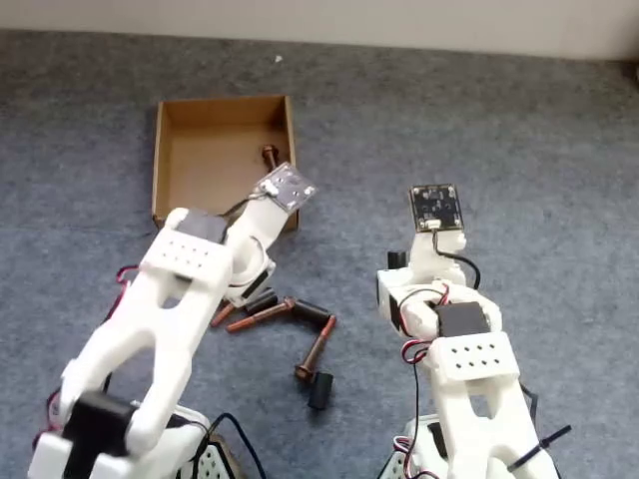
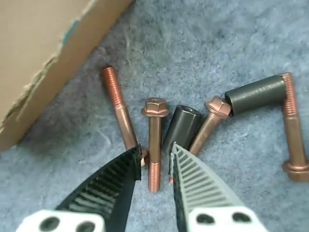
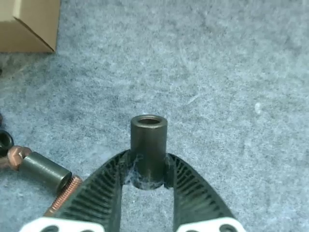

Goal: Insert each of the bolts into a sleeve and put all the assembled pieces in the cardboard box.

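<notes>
A bolt pickup is being set up. The left gripper (image 2: 156, 149) is being held narrowly open astride a loose bolt (image 2: 154, 140) on the carpet. To its right, a sleeve (image 3: 148, 135) is being clamped upright in the right gripper (image 3: 147, 158). Closing on the bolt is probably being called for next. Farther off, the cardboard box (image 1: 205, 165) is being used for one piece (image 1: 270, 155).

Grey carpeted desk (image 1: 519, 130), open cardboard box (image 1: 158, 170) lying on it, copper bolts (image 2: 154, 140) and two dark sleeves (image 2: 183, 126) clustered just beside the box's near wall, a lone sleeve (image 1: 319, 391) farthest from the box.
</notes>
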You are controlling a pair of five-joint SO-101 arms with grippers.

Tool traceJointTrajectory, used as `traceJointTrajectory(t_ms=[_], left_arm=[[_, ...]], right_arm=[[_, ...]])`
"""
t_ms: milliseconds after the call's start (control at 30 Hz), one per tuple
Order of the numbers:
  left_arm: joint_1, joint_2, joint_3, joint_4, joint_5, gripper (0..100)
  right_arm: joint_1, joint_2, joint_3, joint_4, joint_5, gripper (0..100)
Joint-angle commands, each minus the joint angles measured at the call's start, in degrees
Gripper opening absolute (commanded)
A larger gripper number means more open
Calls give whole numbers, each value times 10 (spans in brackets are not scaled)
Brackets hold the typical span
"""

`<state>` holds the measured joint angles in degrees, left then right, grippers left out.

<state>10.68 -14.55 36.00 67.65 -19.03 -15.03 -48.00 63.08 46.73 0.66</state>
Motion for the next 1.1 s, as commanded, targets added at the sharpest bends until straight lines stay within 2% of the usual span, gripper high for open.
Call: traceJointTrajectory(t_ms=[0, 133, 333, 533, 667, 700, 933, 1067], left_arm=[[5, 67, -58, 1, -9, 126], [5, 128, -87, -1, -9, 126], [5, 205, -96, -57, -9, 126], [5, 234, -96, -58, -7, 124], [9, 239, -96, -57, -6, 25], [9, 238, -95, -58, -6, 1], [9, 189, -89, -56, -4, 5], [7, 87, -66, -55, 45, 5]], right_arm=[[8, -16, -5, -15, -3, 5], [8, -16, -5, -15, -3, 5], [8, -16, -5, -15, -3, 5], [8, -16, -5, -15, -3, 5], [8, -16, -5, -15, -3, 5], [8, -16, -5, -15, -3, 5], [8, -17, -5, -14, -3, 5], [8, -21, -4, -12, -3, 5]])
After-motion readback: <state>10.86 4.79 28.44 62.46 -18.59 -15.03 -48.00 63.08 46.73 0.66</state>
